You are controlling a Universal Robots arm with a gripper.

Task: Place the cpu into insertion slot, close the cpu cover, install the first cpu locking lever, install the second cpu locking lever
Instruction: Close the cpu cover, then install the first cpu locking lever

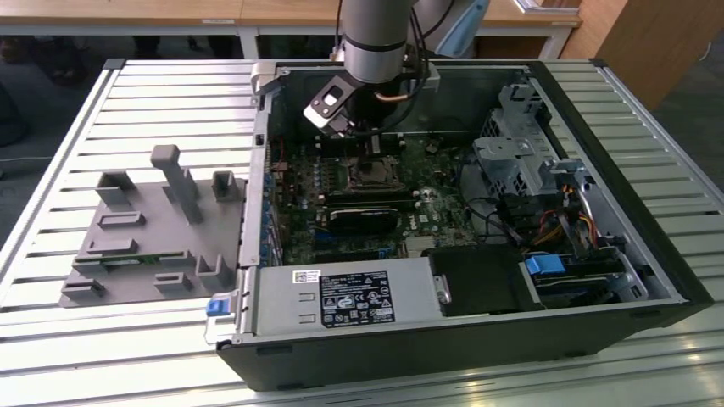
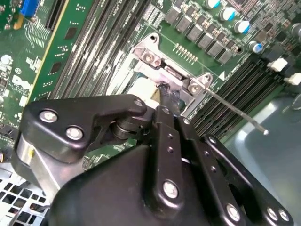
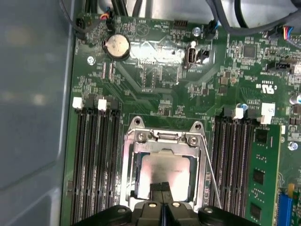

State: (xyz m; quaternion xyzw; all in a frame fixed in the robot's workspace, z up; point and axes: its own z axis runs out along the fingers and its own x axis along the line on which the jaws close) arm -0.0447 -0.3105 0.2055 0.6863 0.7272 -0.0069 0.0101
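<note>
A: What's hidden?
B: The gripper [image 3: 162, 187] body blocks the near edge of the cpu cover [image 3: 162, 147]. Fingers pinched together, gripping nothing.
A: And the cpu [image 3: 165, 168]?
B: Pale, flat, seated in the insertion slot [image 3: 135, 181] beneath the fingertips, framed by shiny metal.

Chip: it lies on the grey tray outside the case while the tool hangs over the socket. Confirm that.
Wrong place. The chip sits in the socket, framed by the metal cover, as the first wrist view shows; the tool does hang over the socket.
</note>
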